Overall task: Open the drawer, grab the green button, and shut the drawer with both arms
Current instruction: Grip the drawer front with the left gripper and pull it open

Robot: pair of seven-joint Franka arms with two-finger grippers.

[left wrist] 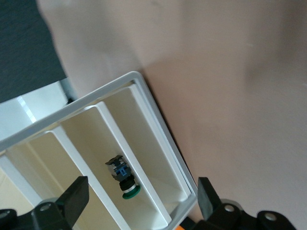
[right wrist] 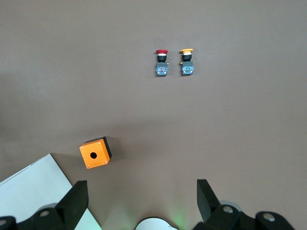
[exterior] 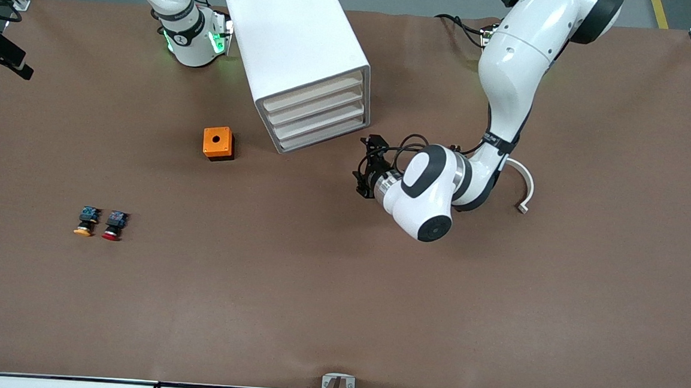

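The white cabinet [exterior: 295, 41] stands at the middle of the table's robot side, its four drawers all flush. The lowest drawer [exterior: 325, 137] is shut. My left gripper [exterior: 366, 165] is open and empty, low over the table in front of the drawers, at their corner toward the left arm's end. In the left wrist view the cabinet front [left wrist: 139, 79] fills the lower left of the frame and the green-capped button [left wrist: 123, 178] lies inside a low slot, between my open fingers [left wrist: 76, 196]. My right gripper [right wrist: 141, 201] is open and empty, held high beside the cabinet [right wrist: 33, 187].
An orange box [exterior: 218, 143] with a round hole sits beside the cabinet toward the right arm's end, also in the right wrist view [right wrist: 96, 153]. A yellow-capped button [exterior: 85, 222] and a red-capped button [exterior: 114, 226] lie side by side nearer the front camera.
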